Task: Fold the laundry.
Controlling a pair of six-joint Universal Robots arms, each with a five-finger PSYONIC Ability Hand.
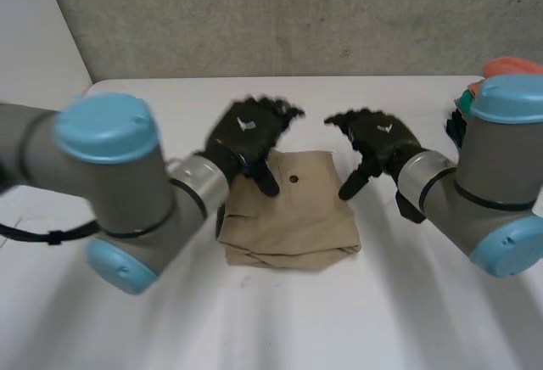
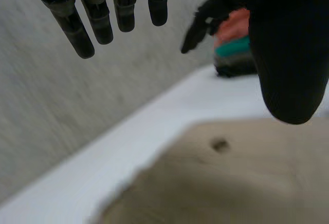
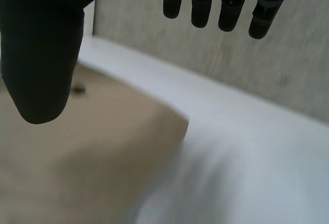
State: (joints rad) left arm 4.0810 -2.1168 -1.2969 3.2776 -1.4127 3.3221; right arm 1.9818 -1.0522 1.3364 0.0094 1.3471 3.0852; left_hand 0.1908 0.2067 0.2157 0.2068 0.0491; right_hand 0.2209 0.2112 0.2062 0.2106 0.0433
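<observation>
Both hands are open and hold nothing. The left hand point(image 1: 246, 132) has its fingers point(image 2: 103, 18) straight and a bit spread, with the thumb point(image 2: 290, 59) held apart from them. It hangs over the far left corner of the tan cloth point(image 1: 290, 215), which lies under its palm and thumb. From its wrist view it looks clear of the fabric, but I can't tell for sure.

The right hand point(image 1: 377, 141) is in the same pose, with loose fingers point(image 3: 231, 8) pointing forward, nearly level, and the thumb point(image 3: 41, 54) off to the side. It sits over the far right corner of the tan cloth. The fabric is under its thumb, and bare bench point(image 3: 247, 157) is under its fingertips.

The tan cloth is folded into a rough rectangle and lies flat on the white bench between the two hands. Most of it lies on the robot's side of both palms. The edge nearest the robot shows stacked layers and some wrinkles. There is a small dark spot point(image 1: 293, 178) on the cloth between the two thumbs, closer to the left one. I can't tell whether it is a button or a hole.

A stack of folded clothes point(image 1: 502, 71), orange on top with green under it, sits on the bench beyond the right arm point(image 1: 501, 183), well apart from the tan cloth. In the left wrist view it sits just past the right hand's fingers. A grey wall point(image 1: 339, 14) stands behind the bench, beyond both sets of fingertips.
</observation>
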